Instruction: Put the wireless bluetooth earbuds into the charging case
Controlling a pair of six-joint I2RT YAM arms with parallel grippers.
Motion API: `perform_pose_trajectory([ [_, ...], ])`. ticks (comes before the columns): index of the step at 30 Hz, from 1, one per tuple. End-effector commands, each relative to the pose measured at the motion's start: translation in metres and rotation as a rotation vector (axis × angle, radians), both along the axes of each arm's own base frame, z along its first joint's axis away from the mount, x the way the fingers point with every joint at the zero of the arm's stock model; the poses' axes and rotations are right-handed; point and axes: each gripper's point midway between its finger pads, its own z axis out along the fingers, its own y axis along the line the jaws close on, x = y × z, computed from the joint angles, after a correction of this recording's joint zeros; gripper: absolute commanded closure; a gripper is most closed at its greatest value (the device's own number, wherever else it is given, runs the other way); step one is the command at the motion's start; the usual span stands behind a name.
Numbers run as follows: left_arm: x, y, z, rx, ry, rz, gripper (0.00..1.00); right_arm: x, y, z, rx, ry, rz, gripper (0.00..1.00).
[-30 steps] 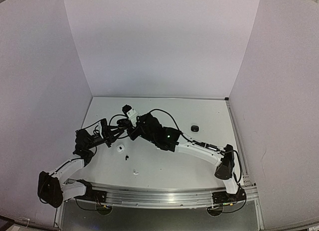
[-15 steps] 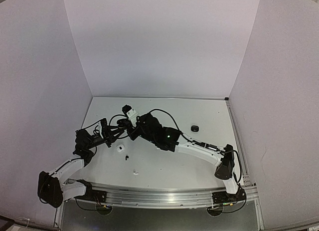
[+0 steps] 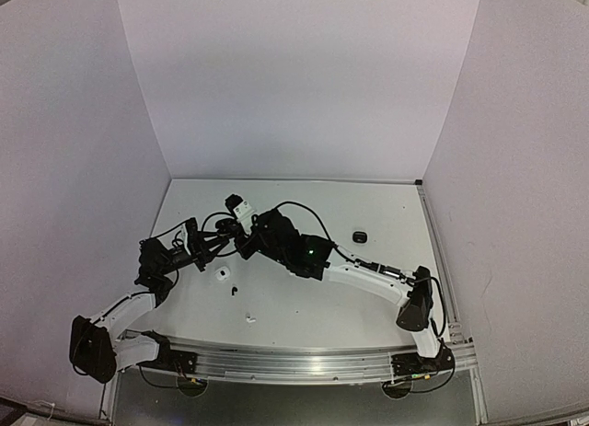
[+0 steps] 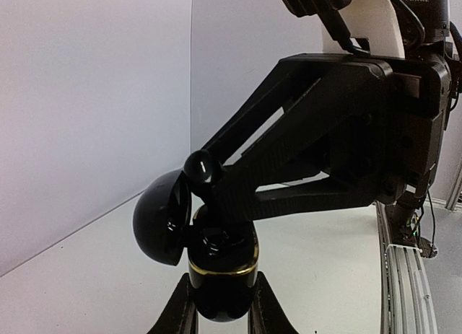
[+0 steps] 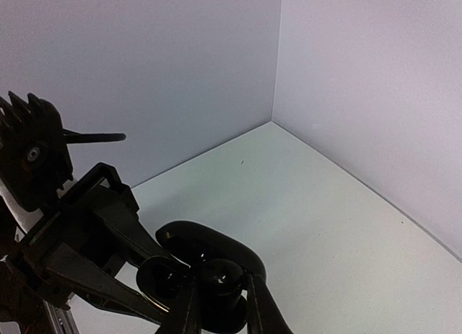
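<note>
Clamping the open black charging case (image 4: 220, 265) — left end effector (image 4: 220, 314); right end effector (image 5: 221, 287) tips at its open top — apart or together, cannot tell.

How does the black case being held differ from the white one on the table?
Colour: black case versus white case. Pose: the black case is clamped in the left gripper, lid open; the white case lies loose on the table. Both are small and rounded.

Right arm (image 3: 368, 277) bars middle, far table (image 3: 386, 201) open
</note>
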Motion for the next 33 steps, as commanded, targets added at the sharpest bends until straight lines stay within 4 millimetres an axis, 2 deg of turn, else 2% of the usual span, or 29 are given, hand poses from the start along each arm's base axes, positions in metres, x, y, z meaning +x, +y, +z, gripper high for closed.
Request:
perform_pose_trajectory([
  [1, -0.005, -0.001, 0.031, -0.036, -0.097, -0.017, 1.0, 0.0, -0.004, 0.016, 0.021, -0.025, -0.008, 0.87],
  [7, -0.006, -0.001, 0.032, -0.035, -0.112, -0.014, 1.0, 0.003, -0.005, 0.01, 0.008, -0.024, -0.025, 0.94],
  [15, -0.005, 0.001, 0.038, -0.045, -0.139, 0.002, 1.0, 0.005, -0.009, 0.001, -0.007, -0.012, -0.039, 0.96],
  [22, -0.004, 0.002, 0.038, -0.048, -0.143, 0.014, 1.0, 0.005, -0.013, 0.0, -0.001, 0.005, -0.046, 0.91],
  [33, -0.006, 0.0, 0.035, -0.034, -0.143, -0.006, 1.0, 0.003, -0.011, 0.009, 0.017, -0.001, -0.032, 0.84],
])
